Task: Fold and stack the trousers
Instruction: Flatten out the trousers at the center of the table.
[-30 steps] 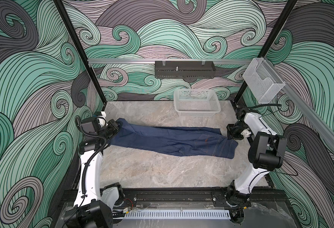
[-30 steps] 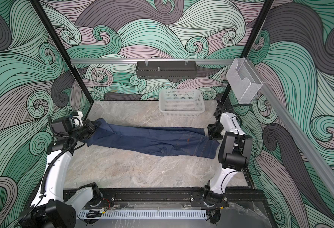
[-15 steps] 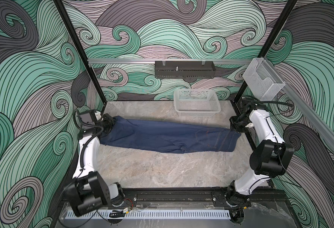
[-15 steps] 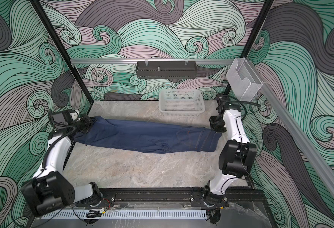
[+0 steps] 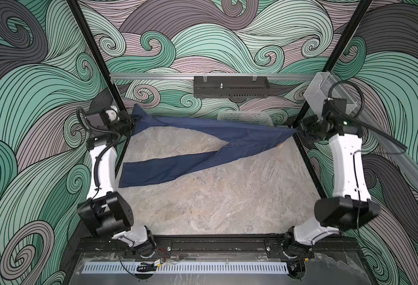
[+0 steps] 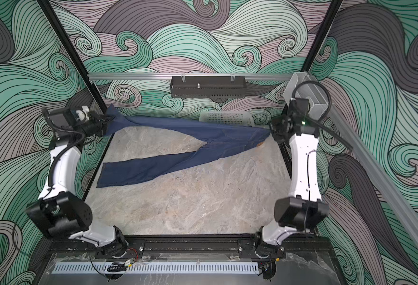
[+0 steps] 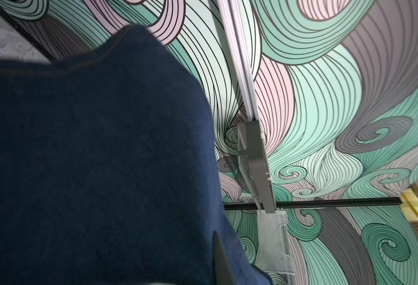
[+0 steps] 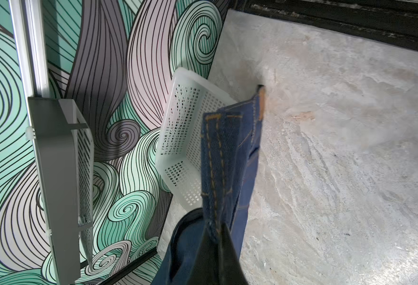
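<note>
Hoisted off the bench (image 5: 215,202) since half a second back and strung taut across the rear, with one hem of the trousers (image 5: 242,134) clenched in the left fingers (image 5: 130,121), a waistband corner clenched in the right fingers (image 5: 302,130), and the free leg sagging forward, hem seemingly resting on the bench near the left arm (image 5: 103,170). Best done by keeping both grips tight and level, then carrying the held edge forward and down over the free leg to match seam to seam. Lower slowly, clear of the basket (image 5: 245,116) just behind, releasing only once flat.
</note>
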Robot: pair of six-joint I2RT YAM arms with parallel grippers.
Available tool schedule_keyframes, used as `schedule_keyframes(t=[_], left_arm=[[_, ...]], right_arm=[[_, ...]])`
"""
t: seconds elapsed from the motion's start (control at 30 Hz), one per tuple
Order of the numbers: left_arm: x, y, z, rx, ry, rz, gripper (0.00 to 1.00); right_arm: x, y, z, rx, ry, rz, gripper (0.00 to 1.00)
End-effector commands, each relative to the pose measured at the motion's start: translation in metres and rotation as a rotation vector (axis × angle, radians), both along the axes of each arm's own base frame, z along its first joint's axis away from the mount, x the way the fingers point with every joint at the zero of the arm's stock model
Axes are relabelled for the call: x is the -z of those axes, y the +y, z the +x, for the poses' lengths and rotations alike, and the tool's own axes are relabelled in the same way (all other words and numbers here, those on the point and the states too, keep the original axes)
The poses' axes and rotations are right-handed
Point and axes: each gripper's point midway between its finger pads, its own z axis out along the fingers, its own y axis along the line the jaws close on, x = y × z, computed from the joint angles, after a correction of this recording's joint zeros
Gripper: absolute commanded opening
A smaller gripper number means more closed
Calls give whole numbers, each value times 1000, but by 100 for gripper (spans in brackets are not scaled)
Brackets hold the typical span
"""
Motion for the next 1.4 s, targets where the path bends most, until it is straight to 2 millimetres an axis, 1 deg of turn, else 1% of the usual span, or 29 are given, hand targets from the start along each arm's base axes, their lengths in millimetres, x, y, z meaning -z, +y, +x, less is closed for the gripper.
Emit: schedule_keyframes(t=[0.0, 0.03, 0.13, 0.23, 0.3, 0.43, 0.57, 0.63, 0.73, 0.77, 0.83, 0.9, 1.0, 1.03, 1.1, 1.13, 1.17, 1.2, 1.37], left_arm=[[63, 24, -34, -121, 124, -38, 0], [85, 25, -49, -139, 164, -55, 0], [142, 25, -91, -176, 283, -79, 0], [181, 23, -131, -196, 404, -96, 0], [196, 21, -155, -207, 466, -86, 0], [215, 24, -197, -289, 559, -14, 0], [230, 20, -215, -326, 584, 15, 0], [232, 18, -219, -344, 573, 13, 0], [228, 19, -222, -382, 546, 18, 0], [227, 18, -221, -388, 530, 5, 0], [222, 16, -206, -375, 440, -52, 0], [215, 19, -195, -385, 397, -112, 0], [195, 25, -178, -359, 372, -125, 0], [185, 25, -175, -335, 378, -124, 0], [181, 24, -174, -313, 423, -121, 0], [180, 25, -176, -318, 433, -117, 0], [184, 27, -180, -337, 455, -113, 0], [188, 27, -186, -351, 472, -104, 0], [223, 22, -215, -437, 548, -96, 0]], right_arm=[[55, -38, -38, 102, 61, -82, 0], [78, -39, -51, 111, 95, -74, 0], [130, -42, -92, 124, 207, -64, 0], [167, -45, -129, 152, 299, -85, 0], [181, -46, -150, 166, 338, -115, 0], [204, -51, -196, 222, 431, -196, 0], [221, -54, -229, 266, 465, -264, 0], [230, -53, -242, 281, 472, -282, 0], [245, -48, -254, 303, 477, -262, 0], [249, -46, -254, 303, 472, -246, 0], [251, -39, -244, 292, 433, -191, 0], [244, -35, -226, 284, 377, -138, 0], [222, -33, -200, 266, 317, -77, 0], [213, -35, -194, 265, 309, -77, 0], [203, -39, -191, 270, 315, -88, 0], [202, -41, -193, 276, 324, -101, 0], [203, -43, -196, 286, 332, -111, 0], [207, -44, -202, 297, 349, -122, 0], [243, -41, -241, 319, 462, -165, 0]])
